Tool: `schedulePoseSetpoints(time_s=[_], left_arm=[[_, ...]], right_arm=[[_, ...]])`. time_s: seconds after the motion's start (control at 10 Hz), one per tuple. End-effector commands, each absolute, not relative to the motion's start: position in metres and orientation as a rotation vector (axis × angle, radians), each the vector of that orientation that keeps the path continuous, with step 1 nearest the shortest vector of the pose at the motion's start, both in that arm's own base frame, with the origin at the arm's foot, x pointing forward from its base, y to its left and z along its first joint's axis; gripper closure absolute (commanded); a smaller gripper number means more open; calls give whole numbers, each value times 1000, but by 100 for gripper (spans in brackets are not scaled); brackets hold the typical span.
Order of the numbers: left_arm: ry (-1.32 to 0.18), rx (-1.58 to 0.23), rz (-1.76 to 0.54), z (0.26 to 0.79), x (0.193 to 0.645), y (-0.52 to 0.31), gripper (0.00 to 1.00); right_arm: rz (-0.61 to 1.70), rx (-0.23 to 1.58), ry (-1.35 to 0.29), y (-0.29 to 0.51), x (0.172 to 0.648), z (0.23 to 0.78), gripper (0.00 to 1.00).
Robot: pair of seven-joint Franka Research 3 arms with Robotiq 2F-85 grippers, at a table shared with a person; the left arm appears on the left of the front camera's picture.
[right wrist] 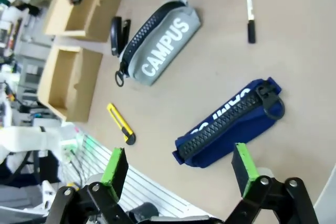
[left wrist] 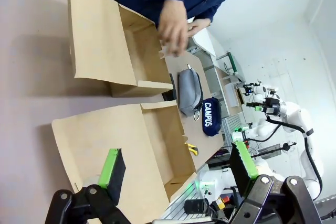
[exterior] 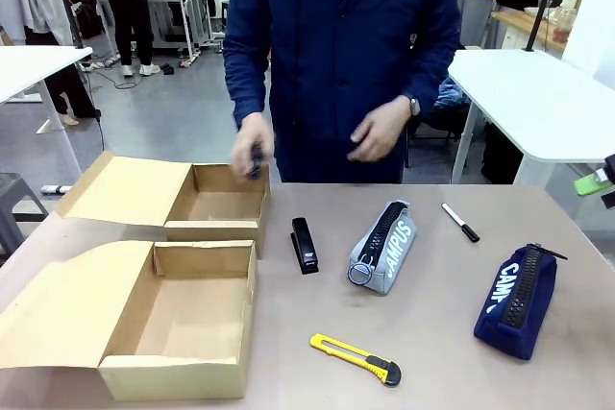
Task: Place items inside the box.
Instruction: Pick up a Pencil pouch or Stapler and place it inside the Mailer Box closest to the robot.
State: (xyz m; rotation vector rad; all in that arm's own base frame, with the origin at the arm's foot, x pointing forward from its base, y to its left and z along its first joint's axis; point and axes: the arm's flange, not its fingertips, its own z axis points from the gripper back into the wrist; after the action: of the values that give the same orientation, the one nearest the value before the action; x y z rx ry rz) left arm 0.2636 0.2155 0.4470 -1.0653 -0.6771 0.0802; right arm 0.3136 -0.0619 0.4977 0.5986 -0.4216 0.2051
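Two open cardboard boxes stand at the left, a far box [exterior: 125, 189] and a near box [exterior: 58, 309]. A person's hand holds a black stapler [exterior: 255, 158] over the far box. On the table lie another black stapler [exterior: 305, 245], a grey CAMPUS pouch [exterior: 384, 245], a black marker [exterior: 460, 222], a navy CAMPUS pouch [exterior: 517, 300] and a yellow utility knife [exterior: 356, 358]. My left gripper [left wrist: 177, 165] hangs open and empty off to the side of the near box [left wrist: 157, 140]. My right gripper [right wrist: 178, 166] is open and empty to the right of the navy pouch [right wrist: 231, 121].
The person stands at the far edge, the other hand [exterior: 380, 130] free above the table. A green pad [exterior: 591, 182] of my right arm's gripper shows at the right edge. Bare tabletop [exterior: 288, 314] lies between the boxes and the knife.
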Motion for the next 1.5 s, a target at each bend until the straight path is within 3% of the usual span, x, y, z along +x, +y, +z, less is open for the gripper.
schedulePoseSetpoints(time_s=[0.0, 0.2, 0.3, 0.4, 0.5, 0.8, 0.9, 1.0, 1.1, 1.4], left_arm=[[-706, -1077, 65, 448, 265, 215, 0], [-706, -1077, 65, 448, 265, 215, 0], [-706, -1077, 65, 448, 265, 215, 0], [-706, -1077, 65, 448, 265, 215, 0], [-706, -1077, 65, 448, 265, 215, 0], [-706, -1077, 65, 448, 265, 215, 0], [-706, -1077, 65, 448, 265, 215, 0], [-706, -1077, 65, 448, 265, 215, 0], [-706, -1077, 65, 448, 265, 215, 0], [-706, -1077, 65, 448, 265, 215, 0]], right_arm=[[223, 554, -427, -45, 308, 497, 0], [264, 521, -389, -23, 319, 483, 0], [228, 408, -337, -10, 326, 476, 0], [26, 150, -37, 5, 326, 462, 0], [7, 121, -4, 22, 327, 452, 0], [-430, -47, -60, 32, 346, 408, 0], [-449, -147, -286, 23, 357, 411, 0], [-229, 13, -90, 31, 353, 427, 0], [-347, -29, -159, 28, 363, 426, 0], [-427, 30, -63, 30, 378, 391, 0]])
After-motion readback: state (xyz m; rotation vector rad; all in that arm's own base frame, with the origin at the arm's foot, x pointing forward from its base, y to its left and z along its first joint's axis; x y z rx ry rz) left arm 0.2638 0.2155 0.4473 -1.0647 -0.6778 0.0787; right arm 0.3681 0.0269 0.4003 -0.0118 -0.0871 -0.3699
